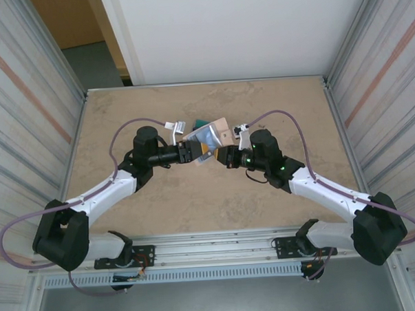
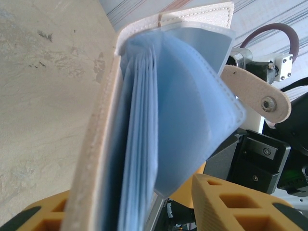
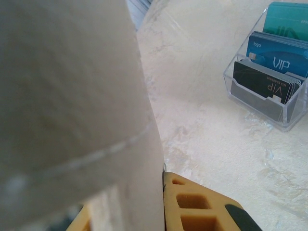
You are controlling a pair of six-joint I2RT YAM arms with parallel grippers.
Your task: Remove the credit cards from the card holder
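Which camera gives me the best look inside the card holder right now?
Left wrist: the card holder stands open there, its pale blue pockets fanned toward the lens. Right wrist gives a blurred close-up of its tan outer face; top external has it small, between the left gripper and right gripper.

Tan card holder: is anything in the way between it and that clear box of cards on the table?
Nothing visible does. From the right wrist camera, bare beige table lies between the tan flat card holder and the clear plastic stand holding teal, blue and dark cards.
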